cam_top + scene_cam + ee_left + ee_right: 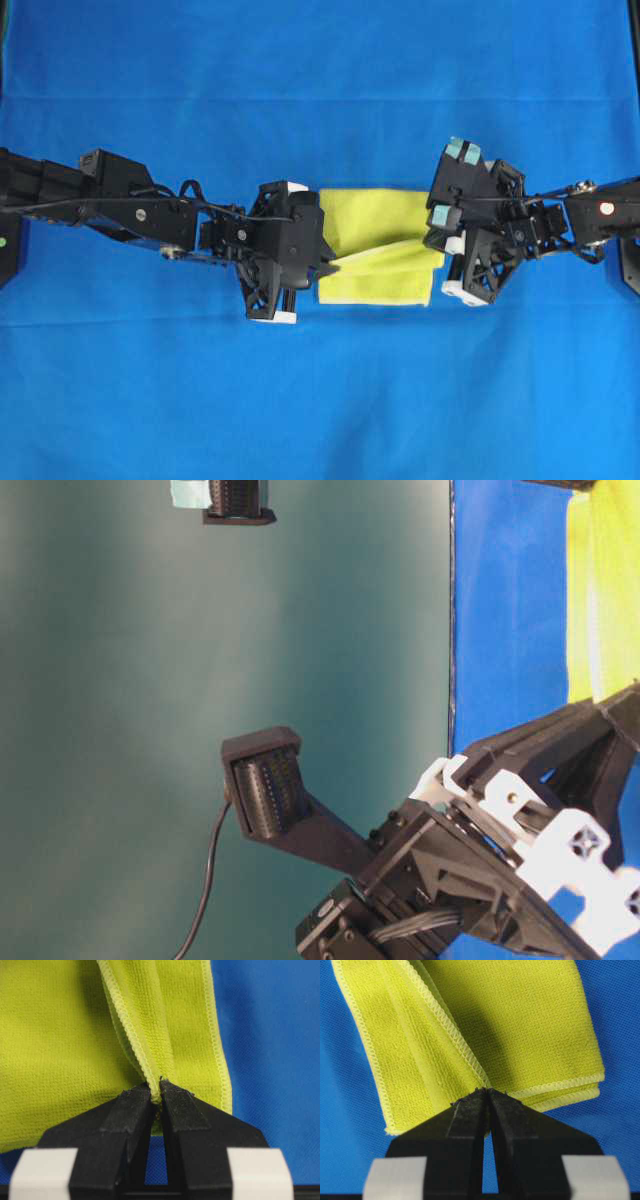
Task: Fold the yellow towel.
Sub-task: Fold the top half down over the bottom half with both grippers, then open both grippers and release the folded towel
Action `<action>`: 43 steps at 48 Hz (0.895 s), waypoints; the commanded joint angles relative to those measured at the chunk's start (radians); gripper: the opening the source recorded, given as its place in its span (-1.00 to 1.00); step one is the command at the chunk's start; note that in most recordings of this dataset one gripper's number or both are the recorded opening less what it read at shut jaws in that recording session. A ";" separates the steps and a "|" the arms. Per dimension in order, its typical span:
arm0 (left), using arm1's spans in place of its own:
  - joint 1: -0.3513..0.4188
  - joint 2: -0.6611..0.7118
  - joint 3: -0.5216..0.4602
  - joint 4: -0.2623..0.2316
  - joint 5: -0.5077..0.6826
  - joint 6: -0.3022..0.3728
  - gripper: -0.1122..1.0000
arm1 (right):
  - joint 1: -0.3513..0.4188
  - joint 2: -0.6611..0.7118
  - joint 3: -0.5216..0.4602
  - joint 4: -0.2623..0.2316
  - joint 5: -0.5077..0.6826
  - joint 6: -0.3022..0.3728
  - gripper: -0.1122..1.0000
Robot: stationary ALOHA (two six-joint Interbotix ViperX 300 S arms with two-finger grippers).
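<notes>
One yellow towel (375,225) lies mid-bench on the blue cloth (320,90), far from every edge. The left pincer (155,1094) and right pincer (487,1095) each pinch a towel hem.

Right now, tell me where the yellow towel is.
In the overhead view the yellow towel lies mid-table on the blue cloth, pinched between the left gripper and right gripper.
</notes>
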 commanded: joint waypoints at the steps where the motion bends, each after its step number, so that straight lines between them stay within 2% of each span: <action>1: -0.006 -0.012 -0.021 -0.002 -0.008 0.000 -0.72 | 0.002 -0.011 -0.014 0.000 -0.026 0.002 -0.73; 10: -0.006 -0.011 -0.028 -0.002 -0.006 0.000 -0.71 | 0.005 -0.009 -0.012 0.000 -0.052 0.002 -0.72; 12: -0.006 -0.011 -0.028 0.000 -0.006 0.000 -0.63 | 0.009 -0.009 -0.014 0.002 -0.054 0.002 -0.72; 15: -0.006 -0.012 -0.028 -0.002 -0.005 0.000 -0.40 | 0.015 -0.006 -0.018 0.002 -0.055 0.002 -0.70; 17: -0.006 -0.014 -0.028 0.000 -0.002 0.002 -0.24 | 0.023 -0.006 -0.018 0.002 -0.054 0.002 -0.56; 22: -0.006 -0.028 -0.025 0.000 0.003 0.002 0.10 | 0.041 -0.009 -0.021 0.002 -0.051 0.002 0.01; 26: -0.009 -0.048 -0.020 -0.002 0.018 0.002 0.21 | 0.054 -0.021 -0.023 0.002 -0.040 0.003 0.37; 28: -0.014 -0.063 -0.015 -0.002 0.028 0.002 0.21 | 0.060 -0.031 -0.023 0.002 -0.032 0.003 0.39; 32: -0.029 -0.103 -0.006 -0.002 0.049 0.002 0.21 | 0.077 -0.060 -0.031 0.002 -0.011 0.003 0.30; 43: -0.087 -0.250 0.037 -0.002 0.094 0.002 0.21 | 0.123 -0.199 -0.043 -0.003 0.074 0.002 0.32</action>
